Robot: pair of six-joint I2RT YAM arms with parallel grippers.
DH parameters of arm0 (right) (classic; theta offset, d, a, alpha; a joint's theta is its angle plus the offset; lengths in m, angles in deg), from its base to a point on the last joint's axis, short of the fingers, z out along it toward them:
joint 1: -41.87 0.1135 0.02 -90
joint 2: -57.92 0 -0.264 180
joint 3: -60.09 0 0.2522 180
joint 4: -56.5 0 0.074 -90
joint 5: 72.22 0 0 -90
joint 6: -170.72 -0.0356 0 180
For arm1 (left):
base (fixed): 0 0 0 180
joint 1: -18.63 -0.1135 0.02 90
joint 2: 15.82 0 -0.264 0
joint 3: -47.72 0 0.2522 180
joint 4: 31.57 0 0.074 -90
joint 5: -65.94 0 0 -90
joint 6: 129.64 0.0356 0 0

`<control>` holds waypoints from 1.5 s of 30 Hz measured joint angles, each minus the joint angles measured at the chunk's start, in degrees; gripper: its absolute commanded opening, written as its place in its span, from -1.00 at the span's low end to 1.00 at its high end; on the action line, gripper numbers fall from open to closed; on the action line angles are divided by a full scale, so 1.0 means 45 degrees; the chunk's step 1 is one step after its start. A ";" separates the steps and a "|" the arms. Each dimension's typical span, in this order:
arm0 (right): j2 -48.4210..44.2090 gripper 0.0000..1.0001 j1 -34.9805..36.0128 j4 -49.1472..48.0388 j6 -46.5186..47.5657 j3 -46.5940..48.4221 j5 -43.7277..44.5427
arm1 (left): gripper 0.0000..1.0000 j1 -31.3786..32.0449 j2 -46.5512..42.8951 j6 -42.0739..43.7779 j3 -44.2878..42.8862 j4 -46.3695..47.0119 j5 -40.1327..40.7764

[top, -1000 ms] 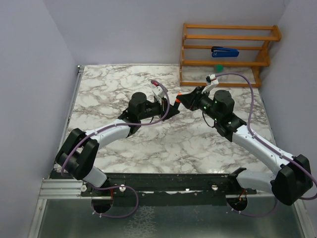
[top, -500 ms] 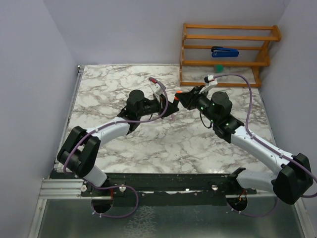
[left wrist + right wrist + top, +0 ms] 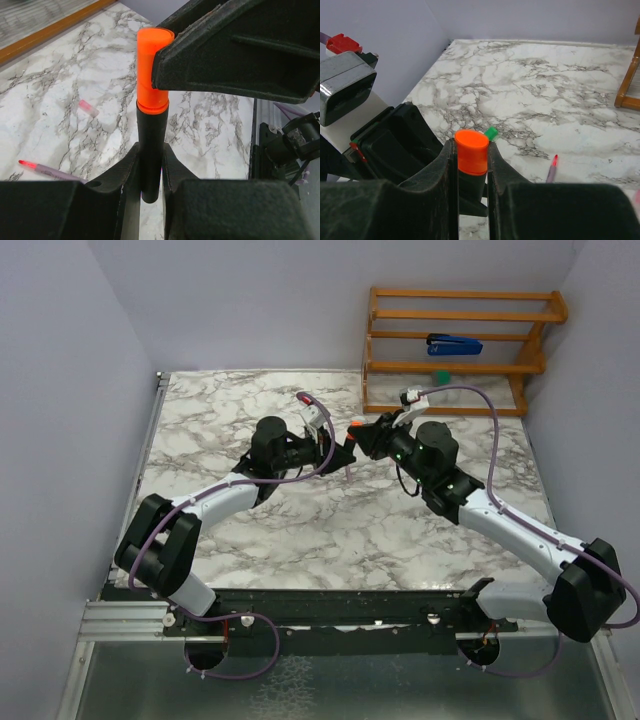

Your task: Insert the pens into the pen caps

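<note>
My left gripper point(image 3: 150, 156) is shut on the lower body of a black pen point(image 3: 150, 130), held above the table. An orange cap point(image 3: 152, 65) sits on the pen's upper end. My right gripper point(image 3: 470, 147) is shut on that orange cap point(image 3: 471, 149), with the black pen body point(image 3: 471, 182) showing below it. In the top view both grippers meet at mid-table, left point(image 3: 338, 452) and right point(image 3: 364, 438). A pale pink pen with a red tip point(image 3: 551, 170) lies on the marble, also in the left wrist view point(image 3: 50, 171). A small green cap point(image 3: 491, 133) lies on the table behind the jaws.
A wooden rack point(image 3: 455, 365) stands at the back right, holding a blue stapler-like object point(image 3: 453, 343) and a small green item point(image 3: 441, 375). A small pink piece point(image 3: 88, 107) lies on the marble table point(image 3: 220, 410). Grey walls close in left, back and right.
The two grippers have stayed together and shifted slightly left and toward the back. The gap between them is about unchanged, with the orange cap still at the black pen's end.
</note>
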 measured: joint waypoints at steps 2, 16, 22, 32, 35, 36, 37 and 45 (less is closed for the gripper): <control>0.0131 -0.99 0.0063 -0.0005 0.0044 0.0063 0.0078 | -1.00 -0.0039 0.0000 0.0029 0.0000 -0.0083 0.0005; 0.0277 -0.99 0.0097 -0.0500 0.0151 0.0189 0.0073 | -1.00 -0.0267 0.0029 0.0272 -0.0350 -0.0223 -0.0228; 0.0296 -0.99 0.0131 -0.0204 0.0301 0.0355 0.0083 | -1.00 -0.0345 0.0024 0.0311 -0.0359 -0.0223 -0.0364; 0.0442 -0.99 0.0228 -0.0345 0.0306 0.0359 0.0087 | -1.00 -0.0466 0.0029 0.0316 -0.0452 -0.0486 -0.0529; 0.0457 -1.00 0.0228 -0.0685 0.0209 0.0282 0.0024 | -1.00 -0.0525 0.0029 0.0335 -0.0612 -0.0617 -0.0631; 0.0466 -1.00 0.0228 -0.0758 0.0180 0.0282 0.0000 | -1.00 -0.0539 0.0029 0.0350 -0.0617 -0.0612 -0.0656; 0.0491 -1.00 0.0228 -0.0777 0.0165 0.0282 -0.0005 | -1.00 -0.0554 0.0029 0.0355 -0.0622 -0.0607 -0.0670; 0.0656 -1.00 0.0248 -0.0316 0.0204 0.0559 0.0121 | -1.00 -0.0631 0.0029 0.0359 -0.0622 -0.0767 -0.0695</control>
